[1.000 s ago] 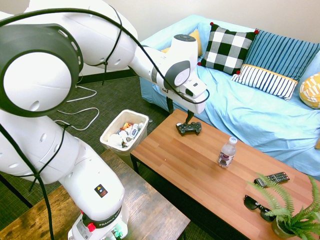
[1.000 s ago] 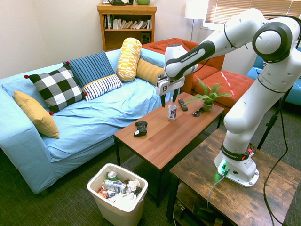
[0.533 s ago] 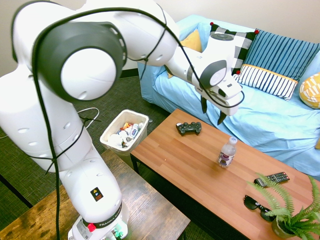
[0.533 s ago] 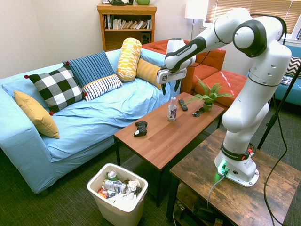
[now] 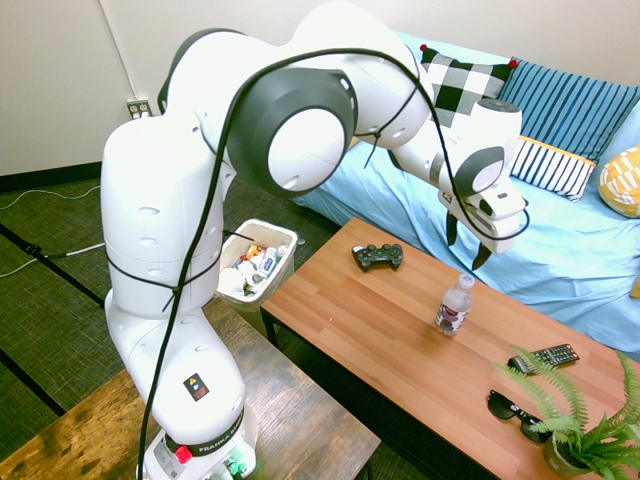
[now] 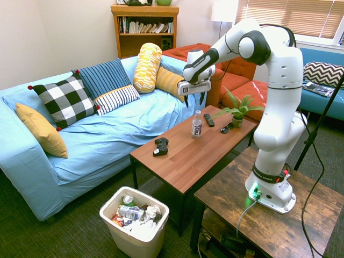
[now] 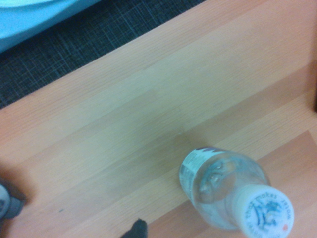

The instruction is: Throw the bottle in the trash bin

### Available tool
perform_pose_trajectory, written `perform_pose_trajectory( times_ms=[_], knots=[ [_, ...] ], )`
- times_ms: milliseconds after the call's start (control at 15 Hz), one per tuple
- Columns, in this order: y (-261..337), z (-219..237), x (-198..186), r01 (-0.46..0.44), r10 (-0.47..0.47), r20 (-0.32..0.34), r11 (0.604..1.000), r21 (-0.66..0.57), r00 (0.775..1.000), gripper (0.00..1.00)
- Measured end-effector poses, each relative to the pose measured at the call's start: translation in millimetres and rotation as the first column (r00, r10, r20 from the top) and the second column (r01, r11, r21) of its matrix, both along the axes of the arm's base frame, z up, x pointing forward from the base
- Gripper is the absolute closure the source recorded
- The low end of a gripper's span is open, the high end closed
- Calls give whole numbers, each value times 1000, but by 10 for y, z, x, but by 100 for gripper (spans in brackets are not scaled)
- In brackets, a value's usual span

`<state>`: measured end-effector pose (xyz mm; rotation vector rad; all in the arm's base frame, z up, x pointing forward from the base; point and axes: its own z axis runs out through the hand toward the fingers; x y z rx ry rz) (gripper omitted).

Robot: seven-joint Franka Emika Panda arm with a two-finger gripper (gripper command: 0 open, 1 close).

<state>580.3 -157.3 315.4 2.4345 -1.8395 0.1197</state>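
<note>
Standing upright on the wooden coffee table (image 5: 380,330), the bottle (image 5: 454,304) has not yet been touched, so we judge the job barely begun: the grab, the carry and the drop are all still to do

From the first outside camera, working from left to right, we see the trash bin (image 5: 250,268) on the dark carpet just off one end of the table, already holding crumpled paper and white containers, then a black game controller (image 5: 377,257), then the bottle, and above it the gripper (image 5: 469,245) pointing down with its two fingers spread apart and nothing between them. A TV remote (image 5: 544,355), sunglasses (image 5: 515,414) and a potted fern (image 5: 590,430) sit at the table's other end, and the blue sofa (image 5: 560,240) runs behind

The second outside camera shows what the first cannot: the bin (image 6: 134,223) stands well apart from the bottle (image 6: 197,124), down at the table's near end, with the gripper (image 6: 194,100) clearly above the cap

Only the wrist camera looks straight down on the white cap of the bottle (image 7: 233,196), showing it off-centre, so we judge the hand must shift before descending
</note>
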Motion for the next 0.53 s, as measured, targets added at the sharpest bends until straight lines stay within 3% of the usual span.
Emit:
perform_pose_trajectory(
  times_ms=[533],
  knots=[
    [-216,-544,-50,45,-45,-85,999,1,995,0]
  ],
)
